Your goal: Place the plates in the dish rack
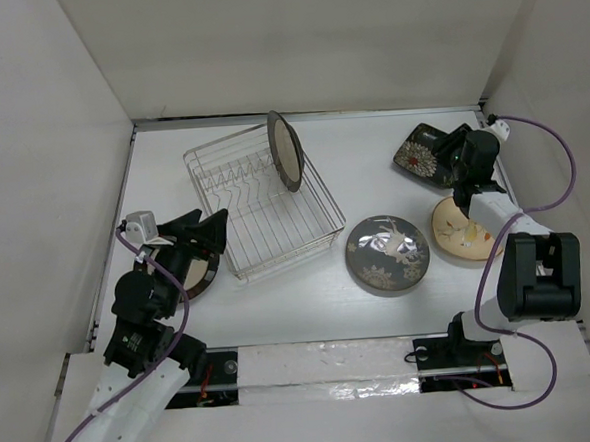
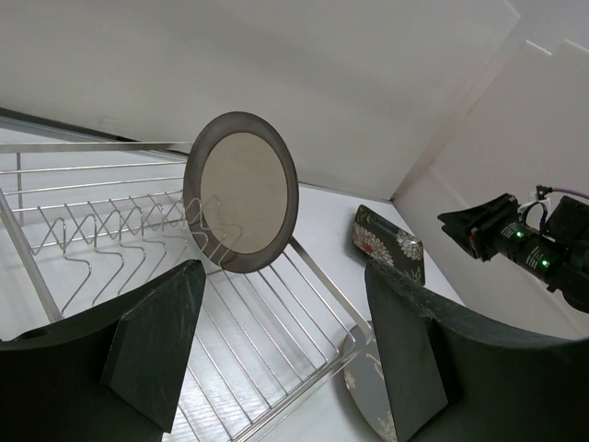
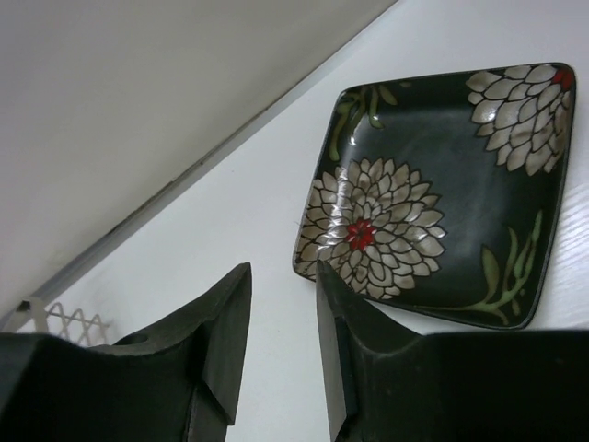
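At one end of the wire rack [image 1: 265, 223], dark-rimmed tan plate [image 1: 285, 149] upright among thin prongs [image 2: 120, 221], glossy square flowered plate [image 3: 442, 193] flat near right claw [image 3: 282, 304], narrowly parted, left claw [image 2: 285, 313] spread wide, both empty.

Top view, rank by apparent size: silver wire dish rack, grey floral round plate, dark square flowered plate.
1. Silver wire dish rack
2. Grey floral round plate
3. Dark square flowered plate, though the right arm partly hides it.

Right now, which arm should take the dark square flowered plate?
Right. The right gripper sits just short of the square plate, jaws apart and empty. The left gripper, open, is across the dish rack, by a round plate.
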### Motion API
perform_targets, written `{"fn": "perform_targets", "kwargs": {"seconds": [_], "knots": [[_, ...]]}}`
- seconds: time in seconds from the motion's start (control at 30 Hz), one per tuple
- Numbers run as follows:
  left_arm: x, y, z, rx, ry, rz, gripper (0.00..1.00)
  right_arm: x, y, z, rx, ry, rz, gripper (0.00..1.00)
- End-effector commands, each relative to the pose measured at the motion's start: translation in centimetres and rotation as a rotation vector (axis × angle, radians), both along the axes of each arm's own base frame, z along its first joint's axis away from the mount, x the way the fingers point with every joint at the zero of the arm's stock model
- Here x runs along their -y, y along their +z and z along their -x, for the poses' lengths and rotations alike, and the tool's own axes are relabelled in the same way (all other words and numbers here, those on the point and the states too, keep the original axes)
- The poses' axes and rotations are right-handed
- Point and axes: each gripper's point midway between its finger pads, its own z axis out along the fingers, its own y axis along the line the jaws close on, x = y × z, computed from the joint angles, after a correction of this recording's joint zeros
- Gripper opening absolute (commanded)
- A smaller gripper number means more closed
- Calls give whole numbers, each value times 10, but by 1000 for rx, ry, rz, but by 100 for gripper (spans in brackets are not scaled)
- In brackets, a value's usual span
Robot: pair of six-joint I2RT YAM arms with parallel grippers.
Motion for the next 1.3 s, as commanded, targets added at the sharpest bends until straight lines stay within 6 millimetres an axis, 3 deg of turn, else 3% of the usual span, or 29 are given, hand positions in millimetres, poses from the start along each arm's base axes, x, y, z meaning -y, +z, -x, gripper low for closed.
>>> {"fn": "perform_targets", "kwargs": {"seconds": [0.0, 0.2, 0.4, 0.7, 0.87, 0.97, 1.0, 1.07, 1.27], "knots": [[5, 31, 7, 62, -35, 37, 68, 24, 5, -2, 14, -85, 41, 43], [0, 26, 8, 58, -10, 21, 68, 50, -22, 3, -74, -200, 60, 60], [6, 20, 3, 39, -28, 5, 69, 66, -58, 3, -186, -247, 41, 68], [9, 10, 0, 24, -36, -30, 69, 81, -76, -6, -255, -261, 18, 68], [11, 11, -1, 25, -44, -36, 69, 112, -84, -2, -253, -306, -38, 66], [13, 11, 2, 34, -60, -37, 69, 114, -99, -16, -295, -251, -69, 66], [12, 12, 1, 35, -52, -36, 69, 104, -103, -23, -306, -188, -91, 66], [11, 12, 1, 32, -46, -37, 69, 111, -117, -30, -336, -163, -113, 65], [11, 14, 2, 39, -48, -33, 69, 93, -141, -48, -342, 16, -252, 61]]}}
